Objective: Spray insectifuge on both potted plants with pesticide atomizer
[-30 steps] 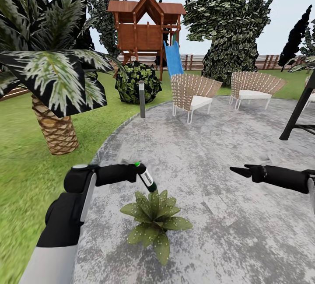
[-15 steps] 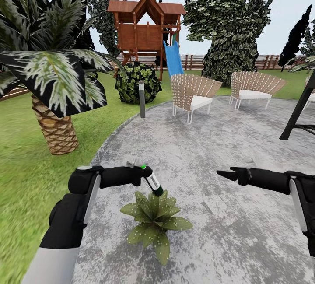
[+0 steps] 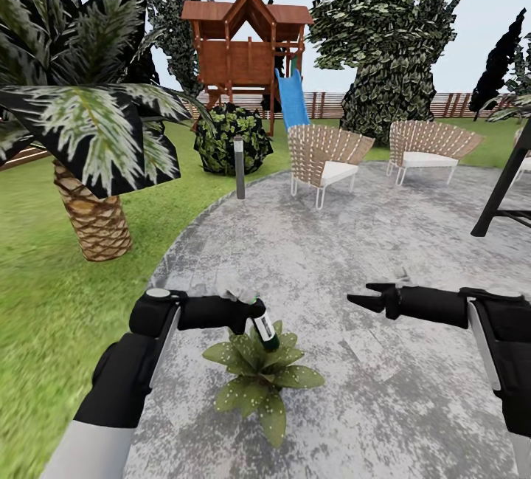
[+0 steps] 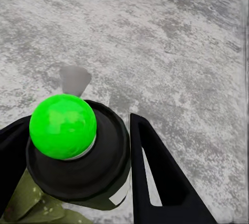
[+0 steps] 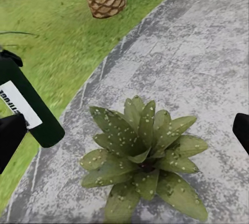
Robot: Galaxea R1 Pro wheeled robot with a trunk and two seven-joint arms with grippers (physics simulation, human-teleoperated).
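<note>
Since the earlier frames the left gripper (image 3: 240, 314) has sunk toward the near side of the patio (image 3: 383, 243), carrying the pesticide atomizer (image 3: 262, 324) down until its lower end overlaps the leaves of the potted plant (image 3: 259, 368); the right gripper (image 3: 361, 297) has drifted inward toward the middle of the patio. The camera has not moved.

The left gripper is closed around the atomizer's upper body. The bottle's long axis is tilted, its lower end slanting down and toward the plant, which lies directly below and slightly to the robot's right of the left gripper. The left arm is therefore much the nearer; the right gripper hangs well apart, fingers spread and empty. The plant sits on the patio near its left edge, beside the lawn (image 3: 51, 272).

The left wrist view shows the bottle's green cap (image 4: 63, 126) and a finger (image 4: 155, 177) flanking the dark collar. The right wrist view adds the white specks dotted over the leaves, with the bottle (image 5: 28, 110) just beside the rosette. A second plant cannot be made out.
</note>
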